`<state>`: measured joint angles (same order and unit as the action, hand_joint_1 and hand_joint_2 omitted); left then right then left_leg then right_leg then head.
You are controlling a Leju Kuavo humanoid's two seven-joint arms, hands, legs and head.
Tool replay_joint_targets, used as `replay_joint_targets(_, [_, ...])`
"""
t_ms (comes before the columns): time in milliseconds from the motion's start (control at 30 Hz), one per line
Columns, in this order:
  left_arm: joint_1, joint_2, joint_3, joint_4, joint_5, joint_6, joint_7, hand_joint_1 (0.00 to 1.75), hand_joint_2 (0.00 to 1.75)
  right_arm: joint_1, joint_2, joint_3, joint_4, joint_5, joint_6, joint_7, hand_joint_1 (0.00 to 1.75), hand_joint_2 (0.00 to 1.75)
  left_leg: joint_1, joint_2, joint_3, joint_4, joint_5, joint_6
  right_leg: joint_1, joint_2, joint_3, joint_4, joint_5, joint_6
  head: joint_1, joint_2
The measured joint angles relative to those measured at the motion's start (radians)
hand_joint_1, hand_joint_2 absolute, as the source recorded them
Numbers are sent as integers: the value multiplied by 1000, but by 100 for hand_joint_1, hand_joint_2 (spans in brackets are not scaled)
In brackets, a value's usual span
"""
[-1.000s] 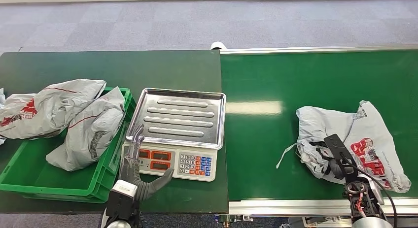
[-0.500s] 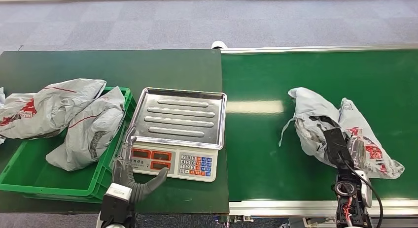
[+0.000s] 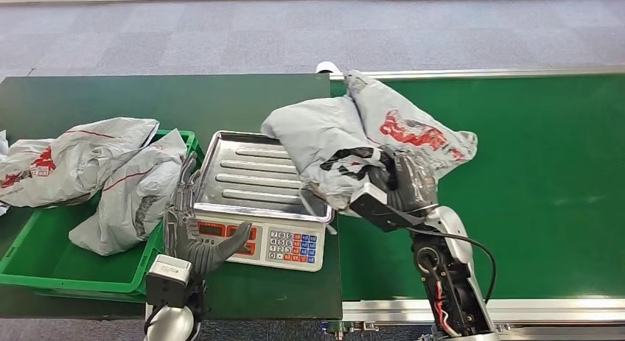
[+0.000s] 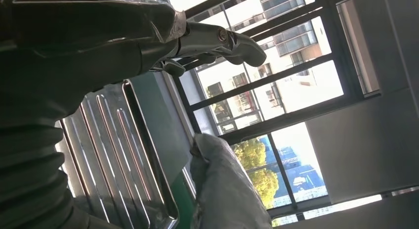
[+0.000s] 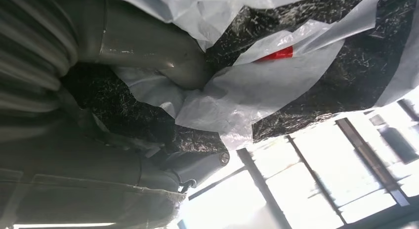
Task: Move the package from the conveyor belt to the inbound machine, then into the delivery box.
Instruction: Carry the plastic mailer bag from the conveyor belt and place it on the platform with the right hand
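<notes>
We see the fingers (image 5: 148,56) of the right hand (image 3: 394,186) clamped into the crumpled plastic of the package (image 3: 361,146), which hangs clear of any surface. Taking the scale tray (image 3: 243,175) of the inbound machine (image 3: 262,201) as our landmark, the package overlaps the tray's edge nearest the conveyor belt (image 3: 531,179), with most of its bulk over the seam between belt and bench (image 3: 147,98). Its long axis runs obliquely, from the tray's belt-side edge up and away toward the belt's far rail. We judge that the coming move turns on this offset: the package lies short of the tray's centre and must travel further across it, away from the belt, before release. The left hand (image 3: 193,230) rests at the machine's front corner on the side of the green delivery box (image 3: 44,264), fingers apart and upright, holding nothing; the right hand is the nearer.
</notes>
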<state>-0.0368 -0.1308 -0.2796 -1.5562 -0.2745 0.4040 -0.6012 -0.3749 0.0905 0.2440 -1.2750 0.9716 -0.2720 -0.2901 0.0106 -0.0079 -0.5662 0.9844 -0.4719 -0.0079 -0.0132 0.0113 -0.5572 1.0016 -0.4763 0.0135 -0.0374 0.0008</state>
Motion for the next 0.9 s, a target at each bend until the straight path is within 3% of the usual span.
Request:
replay_joint_targets(200, [-12,0,1,1,7,1,0,0,175,-24,14,97,20,8,12,3,175,175,0,-1,-2,0,-1,0,-1,0,-1,0,0,0,0,0])
replay_joint_targets(400, [-33,-1,3,0,12,2,13,0,175,-52,47,191,81,26,106,-14,169,175,0,-1,-2,0,0,0,0,0,-2,0,0,0,0,0])
replay_joint_targets(533, [-38,-3,16,-13,9,3,35,0,175,-78,72,247,144,5,132,-29,0,175,1,-2,-2,0,0,0,1,0,-2,0,0,0,0,0])
replay_joint_targets(900, [1,-6,72,-64,-16,0,52,0,175,-65,77,266,153,-200,182,-81,0,175,0,-2,-2,0,-1,0,0,-1,-2,0,0,0,0,0])
